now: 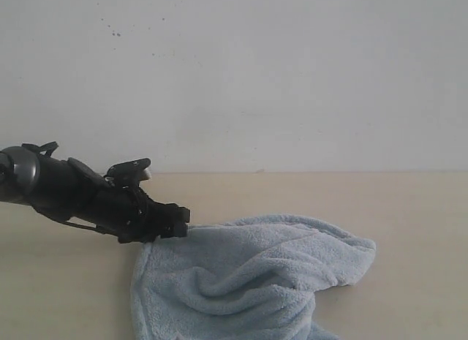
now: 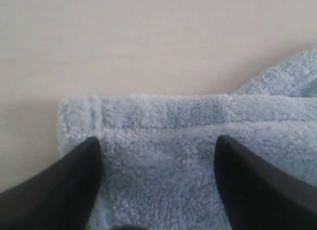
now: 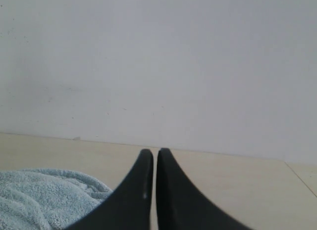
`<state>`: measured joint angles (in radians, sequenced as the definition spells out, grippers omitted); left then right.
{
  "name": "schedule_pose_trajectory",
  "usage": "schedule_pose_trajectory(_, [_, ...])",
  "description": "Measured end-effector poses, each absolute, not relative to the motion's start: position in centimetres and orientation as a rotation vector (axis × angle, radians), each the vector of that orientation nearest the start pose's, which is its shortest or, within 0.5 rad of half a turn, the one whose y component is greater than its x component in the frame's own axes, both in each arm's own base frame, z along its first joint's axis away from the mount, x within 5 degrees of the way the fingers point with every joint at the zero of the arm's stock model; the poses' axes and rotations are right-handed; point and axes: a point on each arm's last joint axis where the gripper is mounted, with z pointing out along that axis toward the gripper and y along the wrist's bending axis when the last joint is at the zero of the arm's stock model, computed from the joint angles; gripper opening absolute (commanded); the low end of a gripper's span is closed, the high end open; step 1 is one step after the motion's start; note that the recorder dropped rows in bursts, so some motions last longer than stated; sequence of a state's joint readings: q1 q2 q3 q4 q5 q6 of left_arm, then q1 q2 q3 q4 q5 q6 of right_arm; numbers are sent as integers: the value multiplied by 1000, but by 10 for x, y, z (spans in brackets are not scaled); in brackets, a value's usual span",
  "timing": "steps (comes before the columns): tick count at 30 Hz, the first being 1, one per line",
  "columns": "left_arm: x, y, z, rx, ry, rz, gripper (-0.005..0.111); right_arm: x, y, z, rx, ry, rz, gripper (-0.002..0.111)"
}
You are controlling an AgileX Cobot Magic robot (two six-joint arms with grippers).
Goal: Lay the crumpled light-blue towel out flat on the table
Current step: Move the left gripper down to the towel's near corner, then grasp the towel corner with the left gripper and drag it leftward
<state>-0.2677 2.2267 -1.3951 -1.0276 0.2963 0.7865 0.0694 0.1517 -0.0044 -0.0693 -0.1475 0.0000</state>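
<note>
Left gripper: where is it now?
Exterior view, left side: the left gripper is low over the table, jaws open, straddling the hemmed left corner of the towel.

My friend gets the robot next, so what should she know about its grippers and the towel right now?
Left gripper: open, fingers astride a hemmed corner of the towel, nothing gripped.
Right gripper: shut, empty, near the towel, facing the wall.
Towel: crumpled on the table.
Done: nothing spread flat yet.
To do: close on the corner, pull the towel out flat.
</note>
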Motion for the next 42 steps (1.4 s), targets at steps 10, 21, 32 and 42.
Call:
schedule_pose_trajectory(10, [434, -142, 97, 166, 2507, -520, 4, 69, 6, 219, -110, 1480, 8, 3])
schedule_pose_trajectory(21, [435, -104, 97, 163, 2651, -423, 4, 69, 6, 219, -110, 1480, 8, 3])
schedule_pose_trajectory(32, [434, -60, 106, 200, 2732, -127, 4, 69, 6, 219, -110, 1480, 8, 3])
schedule_pose_trajectory(42, [421, -30, 112, 230, 2790, 152, 4, 69, 6, 219, -110, 1480, 8, 3])
